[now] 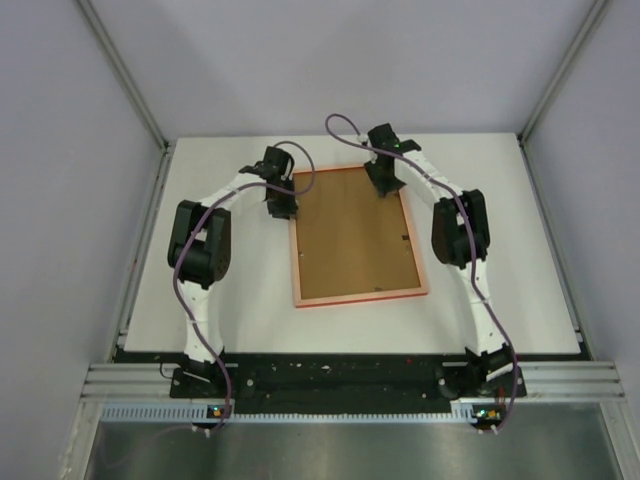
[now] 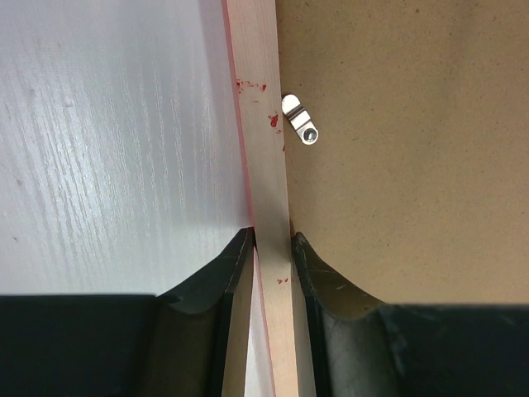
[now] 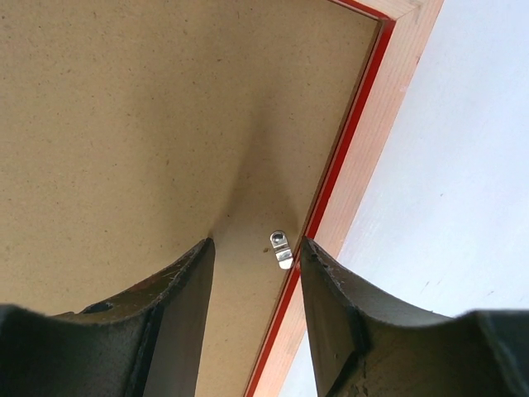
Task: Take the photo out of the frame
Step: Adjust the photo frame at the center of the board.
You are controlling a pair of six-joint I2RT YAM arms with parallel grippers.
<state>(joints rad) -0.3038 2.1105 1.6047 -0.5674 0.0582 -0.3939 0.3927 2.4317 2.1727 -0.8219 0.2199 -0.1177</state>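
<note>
Now: frame face down, left gripper pinching its rail, right gripper spread over the back.
From the near edge, both arms reach out across the white table [image 1: 500, 200], and the frame [image 1: 360, 237] lies flat in the middle between them, brown back up and pale reddish rim all round; the photo itself is hidden under that back. Further out, near the far left corner, the left gripper [image 2: 271, 240] is clamped on the frame's left rail, one finger on the table side and one on the brown side, a small metal clip [image 2: 299, 124] just beyond them. At the far edge, the right gripper [image 3: 256, 241] stands with fingers apart over the brown back, a second clip [image 3: 281, 248] showing between them, just beside the red inner rim.
</note>
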